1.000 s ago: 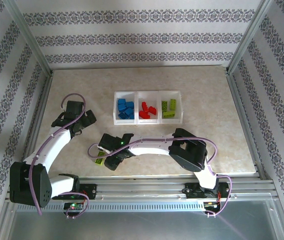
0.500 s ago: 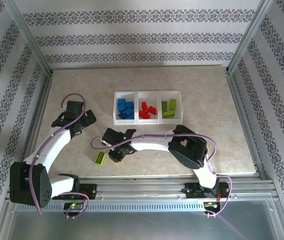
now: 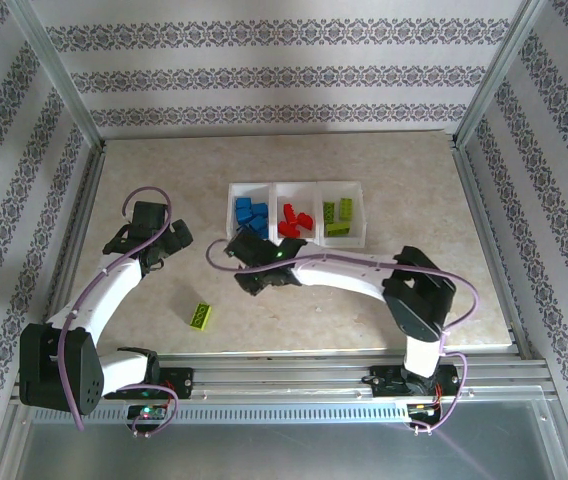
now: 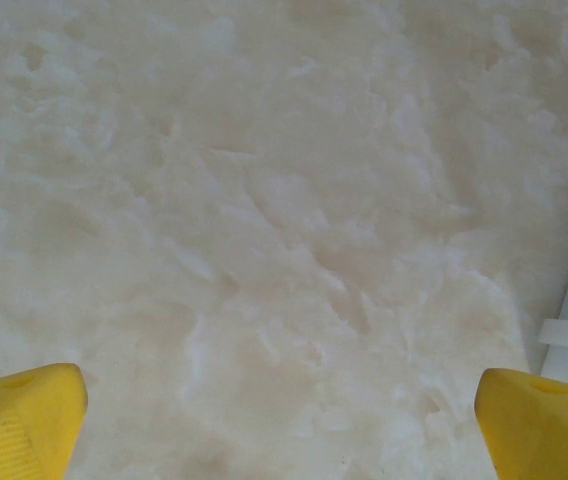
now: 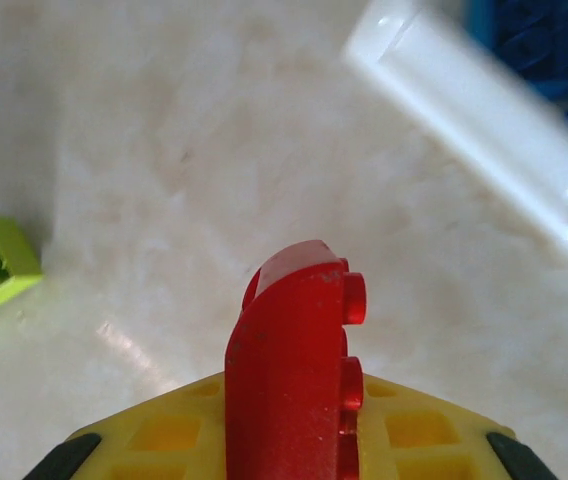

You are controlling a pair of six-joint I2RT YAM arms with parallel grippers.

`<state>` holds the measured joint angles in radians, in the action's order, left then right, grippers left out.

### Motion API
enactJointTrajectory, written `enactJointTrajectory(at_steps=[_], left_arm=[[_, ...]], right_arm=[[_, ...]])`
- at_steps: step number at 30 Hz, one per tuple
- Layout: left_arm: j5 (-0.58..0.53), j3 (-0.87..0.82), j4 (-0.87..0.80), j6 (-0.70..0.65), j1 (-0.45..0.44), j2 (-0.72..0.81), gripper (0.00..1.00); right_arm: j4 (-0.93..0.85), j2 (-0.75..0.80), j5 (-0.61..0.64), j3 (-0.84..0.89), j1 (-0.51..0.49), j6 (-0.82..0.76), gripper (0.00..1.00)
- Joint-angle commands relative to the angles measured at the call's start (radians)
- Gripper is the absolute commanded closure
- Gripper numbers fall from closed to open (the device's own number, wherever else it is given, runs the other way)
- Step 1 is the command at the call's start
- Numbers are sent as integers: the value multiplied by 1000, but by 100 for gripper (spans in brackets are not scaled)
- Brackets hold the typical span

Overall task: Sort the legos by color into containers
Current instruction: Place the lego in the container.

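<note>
The right gripper [image 5: 289, 440] is clenched on a red brick [image 5: 289, 330], which stands upright between the fingers [image 5: 414, 435], near the blue bin's wall of the tray [image 5: 484, 140]. A lime brick [image 3: 201, 316] lies on the table [image 4: 284, 200], apart from both grippers. The left gripper [image 4: 284, 420] is spread wide above the table.

- Table [image 3: 414, 200]: beige, with cloudy marbling.
- Walls [image 3: 284, 70]: white paper with dark floral stripes.
- Tray [image 3: 314, 241]: translucent white, holding blue bricks [image 3: 250, 214], red bricks [image 3: 295, 218] and lime bricks [image 3: 338, 217].
- Loose brick [image 3: 201, 316] towards the table's near edge: lime green.
- Curved brick [image 5: 294, 370]: red.
- Left gripper [image 4: 284, 425] and right gripper [image 5: 292, 420]: yellow fingers.
- Cables [image 3: 144, 195]: purple.
</note>
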<state>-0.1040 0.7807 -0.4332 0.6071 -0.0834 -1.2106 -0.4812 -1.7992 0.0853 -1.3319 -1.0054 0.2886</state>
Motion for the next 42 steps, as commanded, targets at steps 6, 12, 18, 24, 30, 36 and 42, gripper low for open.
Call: enactJointTrajectory(at_steps=[6,12,18,24,30,36,42], left_arm=[[17,14,23,-10,11,4,0],[22,15,13,-13,11,9,0],[22,8,10,-15,11,19,0],[20,16,2,-26,11,19,0],[16,11,-4,-27,13,22,0],[16,8,1,-26,11,24,0],[16,14,1,-24,11,19,0]], right_arm=[[-17,53,151,-42,147,65,85],[-92,-35,217,-160,244,92,87],[-94,-132,225,-245,322,103,87],[-96,-240,234,-349,357,56,85],[-115,-309,287,-416,370,23,84],[-123,-347,310,-428,387,15,79],[-128,-354,317,-430,393,5,69]])
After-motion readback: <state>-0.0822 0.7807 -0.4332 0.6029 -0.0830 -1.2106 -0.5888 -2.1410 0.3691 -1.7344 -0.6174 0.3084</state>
